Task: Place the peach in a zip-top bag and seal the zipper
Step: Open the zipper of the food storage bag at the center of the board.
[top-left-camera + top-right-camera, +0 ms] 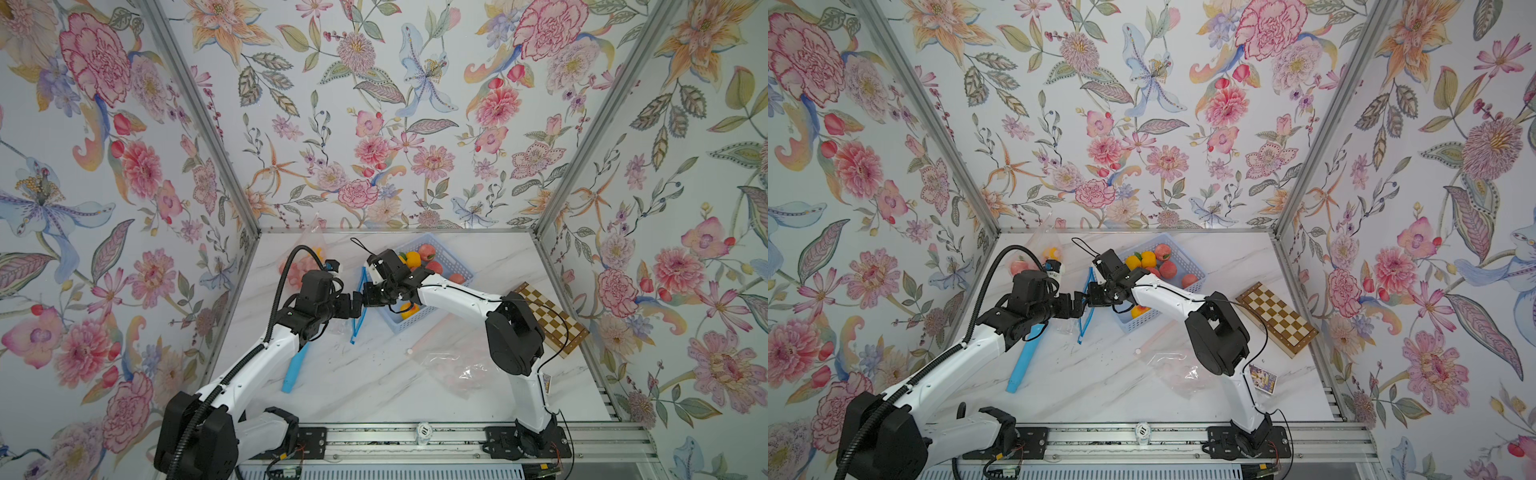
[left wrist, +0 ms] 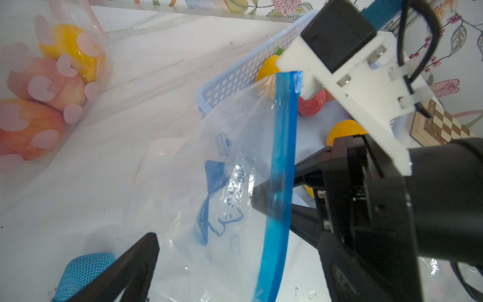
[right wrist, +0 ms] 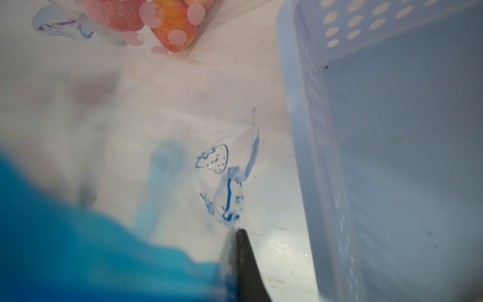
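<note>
The clear zip-top bag [image 2: 235, 162] with blue print hangs from its blue zipper strip [image 2: 281, 170] beside the basket. My right gripper [image 2: 260, 200] is shut on that strip about halfway along; in the right wrist view its shut tips [image 3: 240, 236] sit at the bag's film. My left gripper [image 1: 355, 306] stands open, with one finger [image 2: 130, 266] on each side of the bag's lower part and neither touching it. No fruit shows in this bag. Red-pink peaches [image 1: 434, 266] lie in the basket, one showing past the zipper [image 2: 311, 104].
The pale blue perforated basket [image 1: 461, 266] also holds oranges [image 1: 1148, 258]. A pink-dotted bag of fruit [image 2: 47, 86] lies at the back left and another, empty bag [image 1: 461, 370] at the front right. A blue tube [image 1: 296, 368] and a chessboard [image 1: 548, 318] rest on the table.
</note>
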